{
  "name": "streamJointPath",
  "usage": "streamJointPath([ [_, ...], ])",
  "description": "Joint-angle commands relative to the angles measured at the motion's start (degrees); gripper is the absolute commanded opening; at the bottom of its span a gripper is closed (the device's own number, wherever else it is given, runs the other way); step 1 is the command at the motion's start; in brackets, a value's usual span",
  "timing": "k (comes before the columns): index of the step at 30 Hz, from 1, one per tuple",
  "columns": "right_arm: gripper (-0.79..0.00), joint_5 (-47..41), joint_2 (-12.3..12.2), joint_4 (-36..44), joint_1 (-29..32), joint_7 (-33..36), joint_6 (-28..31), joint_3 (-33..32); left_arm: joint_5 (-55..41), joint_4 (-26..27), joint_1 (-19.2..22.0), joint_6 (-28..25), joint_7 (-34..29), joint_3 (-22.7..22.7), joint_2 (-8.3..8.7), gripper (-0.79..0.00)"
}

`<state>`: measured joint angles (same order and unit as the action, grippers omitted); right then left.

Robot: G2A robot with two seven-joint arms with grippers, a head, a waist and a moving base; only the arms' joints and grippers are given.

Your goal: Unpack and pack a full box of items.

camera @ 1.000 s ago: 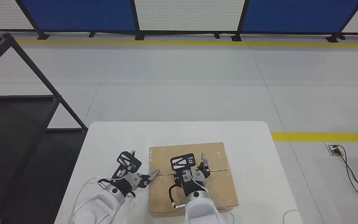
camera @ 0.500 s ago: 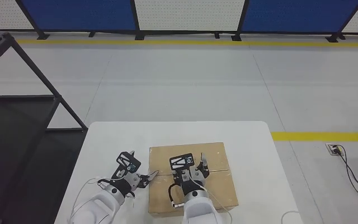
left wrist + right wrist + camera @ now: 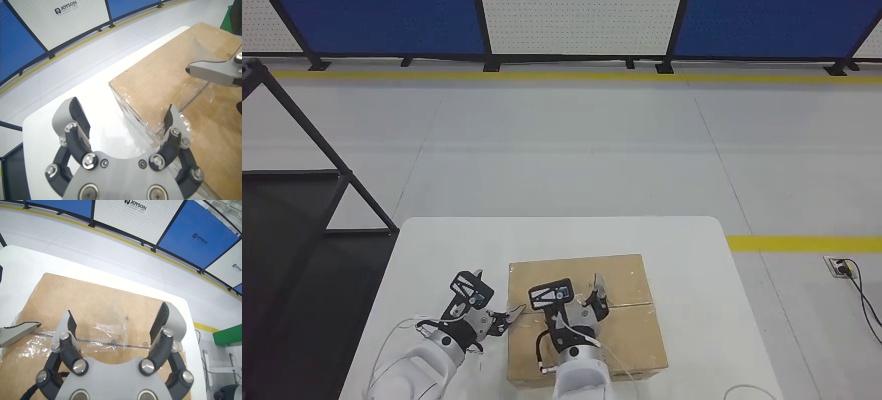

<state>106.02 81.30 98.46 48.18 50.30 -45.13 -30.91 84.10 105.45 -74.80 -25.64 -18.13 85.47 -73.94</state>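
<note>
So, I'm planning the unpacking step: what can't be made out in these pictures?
- Contents of the box: all views, closed taped flaps cover them.
- Part of the box's near edge: top view, under the right gripper and its arm.
- Box's far end: left wrist view, cut by the frame edge.
- Whether the left gripper touches the box: left wrist view, its finger hides contact.

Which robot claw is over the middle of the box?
The right gripper: both its open fingers hang above the taped seam on top of the box. The left gripper sits at the box's edge, one finger over the table.
</note>
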Motion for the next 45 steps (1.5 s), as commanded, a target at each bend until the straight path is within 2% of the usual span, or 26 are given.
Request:
streamJointPath([
  [1, 0.000, 0.59, 0.74, -0.80, -0.01, 0.75, 0.53, -0.63, 0.00, 0.00, 0.00, 0.00, 0.00, 0.00, 0.00, 0.000],
  [4, 0.000, 1.42, 1.71, -1.86, 0.03, 1.76, 1.74, -1.50, 0.00, 0.00, 0.00, 0.00, 0.00, 0.00, 0.00, 0.000],
  [5, -0.114, 1.95, 2.01, -2.21, 0.09, 1.99, 2.01, -1.78, 0.00, 0.00, 0.00, 0.00, 0.00, 0.00, 0.00, 0.000],
  [6, -0.406, 2.39, 2.30, -2.44, 0.22, 2.22, 2.27, -2.00, 0.00, 0.00, 0.00, 0.00, 0.00, 0.00, 0.00, 0.000],
  [8, -0.520, 3.52, 2.85, -2.82, 0.62, 2.31, 2.66, -2.41, 0.00, 0.00, 0.00, 0.00, 0.00, 0.00, 0.00, 0.000],
  [10, -0.588, 4.67, 3.34, -2.99, 1.22, 2.25, 2.89, -2.83, 0.00, 0.00, 0.00, 0.00, 0.00, 0.00, 0.00, 0.000],
  [12, -0.705, 6.10, 3.78, -3.02, 1.99, 2.02, 2.88, -3.30, 0.00, 0.00, 0.00, 0.00, 0.00, 0.00, 0.00, 0.000],
  [14, -0.785, 7.64, 4.19, -2.86, 2.93, 1.70, 2.92, -3.66, 0.00, 0.00, 0.00, 0.00, 0.00, 0.00, 0.00, 0.000],
  [30, -0.776, 13.49, 6.90, 0.02, 9.82, -0.47, 6.50, -7.68, 0.00, 0.00, 0.00, 0.00, 0.00, 0.00, 0.00, 0.000],
  [32, -0.514, 13.10, 7.16, 0.71, 10.64, -0.97, 7.27, -8.41, 0.00, 0.00, 0.00, 0.00, 0.00, 0.00, 0.00, 0.000],
  [37, -0.372, 12.43, 7.76, 2.24, 12.50, -2.81, 8.55, -10.32, 0.00, 0.00, 0.00, 0.00, 0.00, 0.00, 0.00, 0.000],
  [45, -0.397, 12.19, 8.48, 4.45, 15.91, -6.34, 11.32, -12.10, 0.00, 0.00, 0.00, 0.00, 0.00, 0.00, 0.00, 0.000],
])
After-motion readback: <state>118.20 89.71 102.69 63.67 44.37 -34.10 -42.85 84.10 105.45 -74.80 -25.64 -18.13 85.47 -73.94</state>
